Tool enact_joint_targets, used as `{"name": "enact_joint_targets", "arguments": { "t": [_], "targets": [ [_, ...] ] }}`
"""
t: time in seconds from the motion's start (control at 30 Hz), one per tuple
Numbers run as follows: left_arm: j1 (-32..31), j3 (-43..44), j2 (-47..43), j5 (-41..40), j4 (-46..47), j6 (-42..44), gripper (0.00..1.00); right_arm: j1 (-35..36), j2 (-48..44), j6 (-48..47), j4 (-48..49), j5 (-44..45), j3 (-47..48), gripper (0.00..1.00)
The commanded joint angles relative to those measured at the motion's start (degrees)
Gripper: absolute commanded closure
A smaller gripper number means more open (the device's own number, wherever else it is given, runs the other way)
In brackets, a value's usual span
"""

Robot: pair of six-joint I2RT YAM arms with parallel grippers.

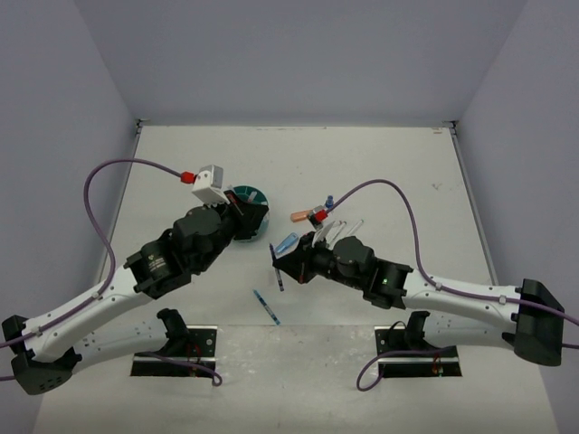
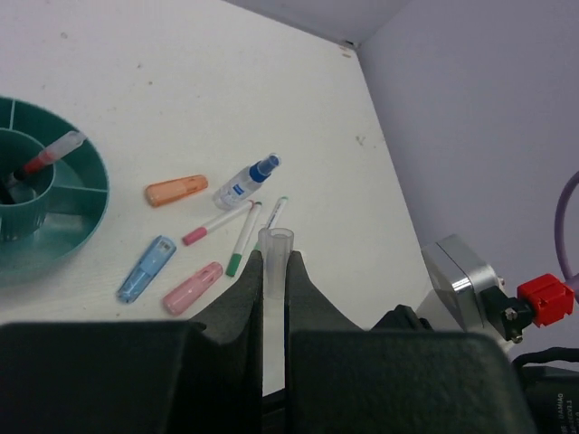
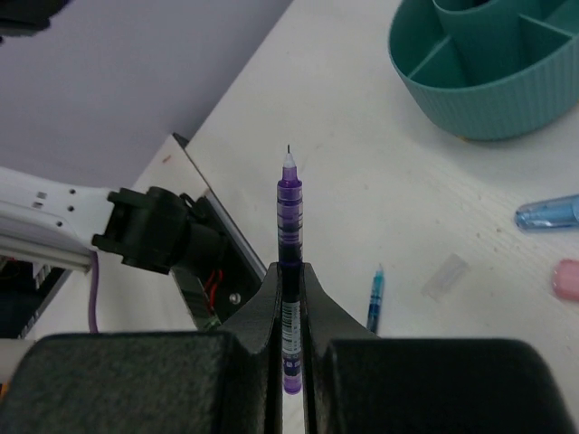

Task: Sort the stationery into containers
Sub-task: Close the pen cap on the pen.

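Observation:
The round teal organizer (image 1: 253,201) stands left of centre, half hidden by my left arm. In the left wrist view the organizer (image 2: 63,212) holds a red pen (image 2: 50,154). My left gripper (image 2: 274,260) is shut on a translucent white pen (image 2: 276,242), beside the organizer in the top view (image 1: 242,221). My right gripper (image 3: 289,271) is shut on a purple pen (image 3: 288,212), tip pointing away, held above the table (image 1: 280,264). An orange marker (image 2: 176,190), a blue-capped bottle (image 2: 249,181), pink-tipped (image 2: 217,224) and green-tipped (image 2: 244,240) pens, a light-blue marker (image 2: 147,268) and a pink marker (image 2: 193,287) lie on the table.
A blue pen (image 1: 266,307) lies near the front edge, also in the right wrist view (image 3: 375,298), beside a clear cap (image 3: 445,276). The arm base plates (image 1: 176,348) sit at the front. Grey walls enclose the white table (image 1: 380,172).

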Motion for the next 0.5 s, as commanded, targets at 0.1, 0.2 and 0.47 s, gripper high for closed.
{"name": "enact_joint_targets", "arguments": {
  "t": [0.1,0.2,0.47],
  "targets": [
    [-0.22,-0.61,-2.37,2.81,6.72,6.74,1.00,1.56,0.83,-2.60,5.69,6.33,6.62,1.00],
    [-0.22,-1.44,-3.14,2.96,7.57,6.76,1.00,1.56,0.50,-3.01,4.98,7.47,7.56,1.00],
    [-0.22,-1.97,-3.30,3.14,8.36,7.28,1.00,1.57,-0.38,-3.72,3.39,10.25,8.20,1.00]
  ]
}}
